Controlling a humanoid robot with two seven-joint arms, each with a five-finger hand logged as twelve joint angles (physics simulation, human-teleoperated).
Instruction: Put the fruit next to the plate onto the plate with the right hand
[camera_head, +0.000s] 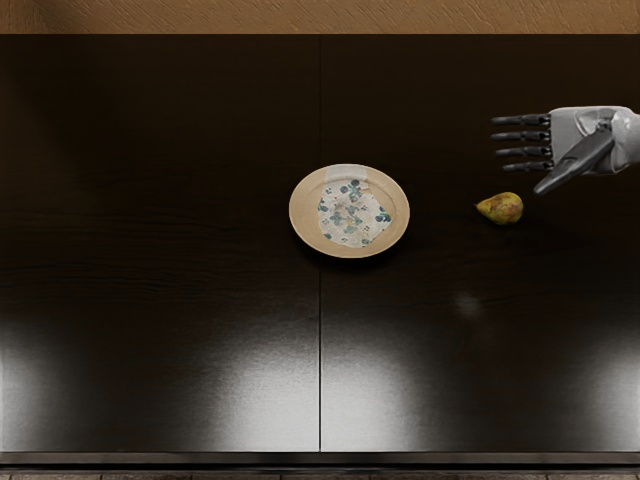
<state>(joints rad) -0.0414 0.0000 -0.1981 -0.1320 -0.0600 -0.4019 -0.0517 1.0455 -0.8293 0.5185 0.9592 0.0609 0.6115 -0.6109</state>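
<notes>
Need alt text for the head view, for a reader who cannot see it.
The right robot hand, fingers spread and holding nothing, hovers just above and right of a yellowish pear lying on a dark table. A tan speckled plate sits further left in the picture, apart from the pear.

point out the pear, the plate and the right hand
pear (499, 208), head view, middle of its body
plate (300, 210), head view, bare left rim
right hand (572, 140), head view, middle of the open hand
</notes>
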